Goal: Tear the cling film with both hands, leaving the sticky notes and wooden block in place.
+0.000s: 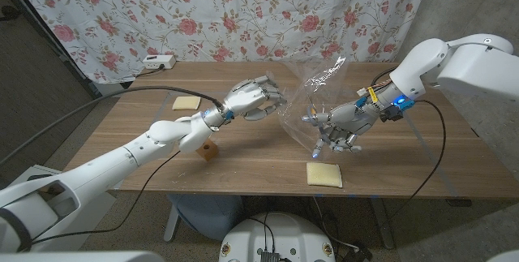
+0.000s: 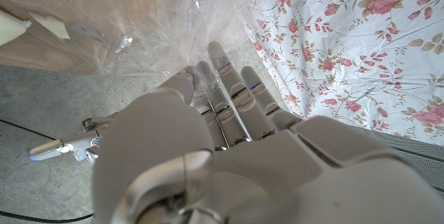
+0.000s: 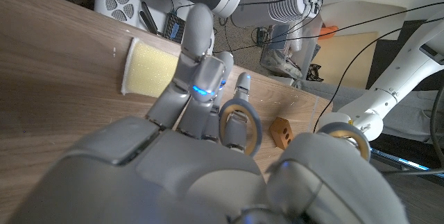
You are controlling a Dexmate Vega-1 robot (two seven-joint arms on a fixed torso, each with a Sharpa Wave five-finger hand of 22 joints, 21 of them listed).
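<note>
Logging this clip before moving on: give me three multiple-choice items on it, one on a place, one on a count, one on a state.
1. Where does the small brown wooden block stand?
A. Beside the left forearm, near the table's front edge
B. Against the curtain
C. Under the right hand

2. How many pale yellow sticky-note pads lie on the wooden table?
A. One
B. Two
C. Four

3. How is the clear cling film held?
A. Flat on the table
B. Lifted between both hands
C. Rolled in a box

Answers: 1 A, it sits by the left arm; 2 B, one pad at the back left, one at the front right; 3 B, the left hand and right hand hold it up.
</note>
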